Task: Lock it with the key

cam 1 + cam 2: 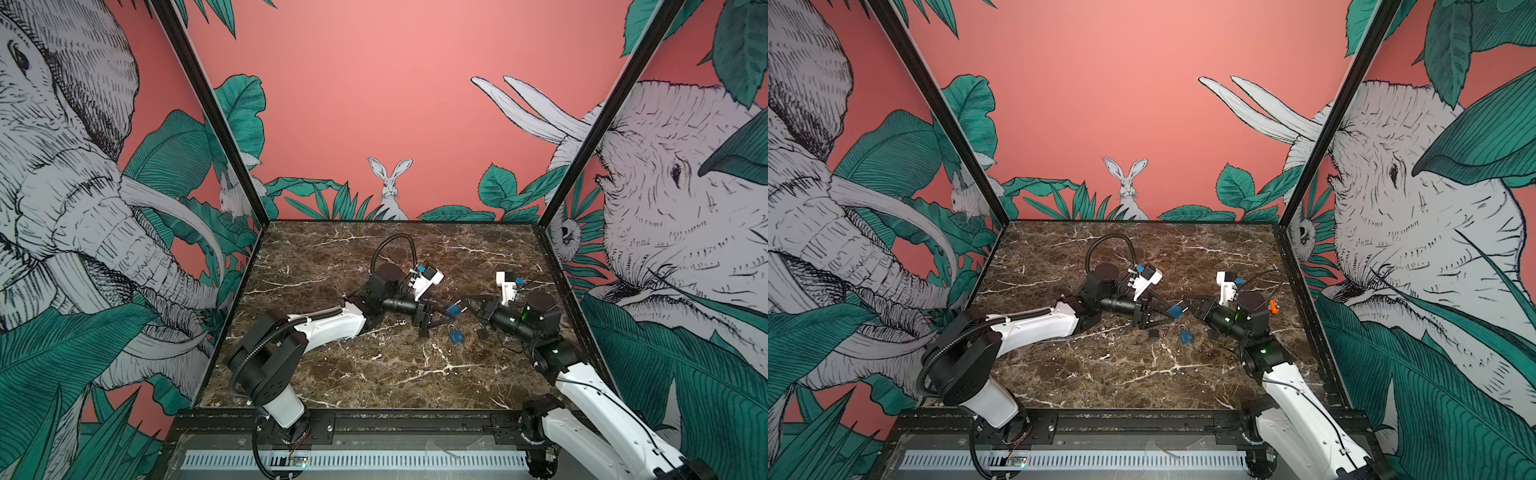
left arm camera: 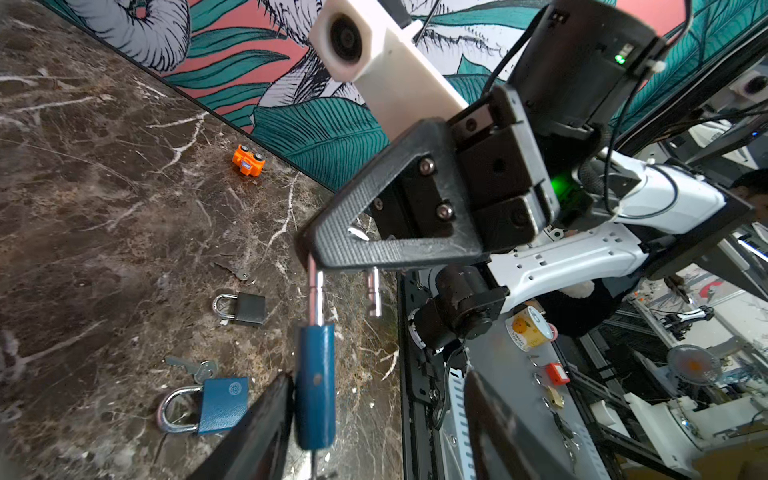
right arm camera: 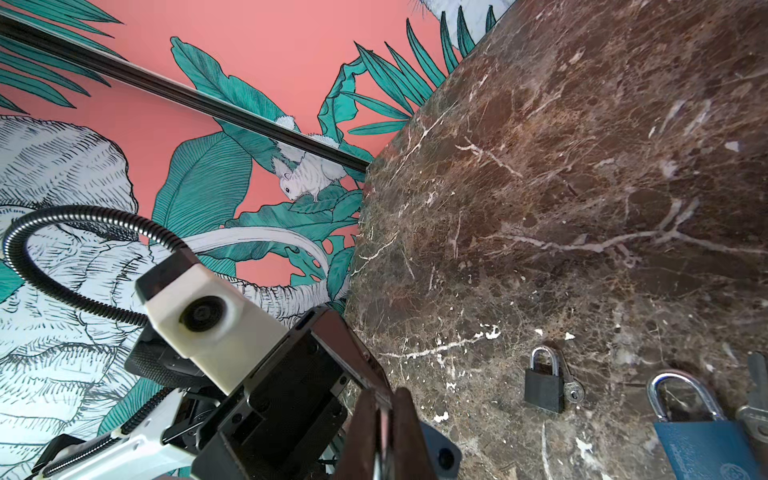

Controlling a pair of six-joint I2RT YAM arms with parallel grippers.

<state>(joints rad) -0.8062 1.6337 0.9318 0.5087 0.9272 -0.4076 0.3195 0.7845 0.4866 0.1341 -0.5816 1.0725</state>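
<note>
A blue padlock [image 2: 314, 386] hangs edge-on above the marble, and both top views show it mid-table [image 1: 453, 309] [image 1: 1174, 310]. My right gripper [image 2: 309, 253] [image 3: 384, 399] [image 1: 464, 302] is shut on its steel shackle [image 2: 318, 291], which stands raised out of the body. My left gripper [image 2: 378, 382] [image 1: 448, 316] is open around the body. The body rests against one finger [image 2: 257, 428] and the other finger [image 2: 498, 436] stands well apart. A thin sliver shows under the body; I cannot tell whether it is the key.
On the table lie a second blue padlock [image 2: 222, 405] [image 3: 702, 440] with a key [image 2: 193, 368] beside it, and a small black padlock [image 2: 249, 309] [image 3: 544, 388] with another key [image 2: 237, 272]. An orange toy [image 2: 248, 160] [image 1: 1273, 306] sits by the right wall.
</note>
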